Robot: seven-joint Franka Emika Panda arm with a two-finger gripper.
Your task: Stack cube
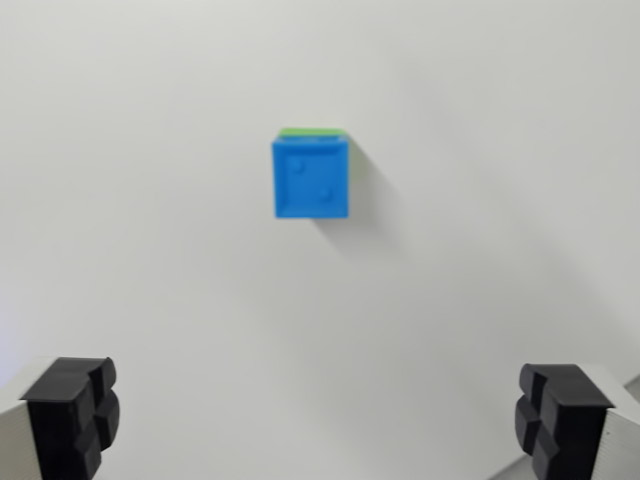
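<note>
A blue cube [311, 180] sits on top of a green cube [313, 132], of which only a thin strip shows along the blue cube's far edge. Both rest on a plain white surface, a little above the middle of the wrist view. My gripper [318, 420] is open, its two black fingertips far apart at the bottom corners of the view. One fingertip [72, 412] is at the wrist view's left and the other [560, 415] at its right. Nothing is between them, and the stack lies well clear of both.
The white table surface [150, 250] fills the rest of the view. A soft shadow falls to the right of the stacked cubes.
</note>
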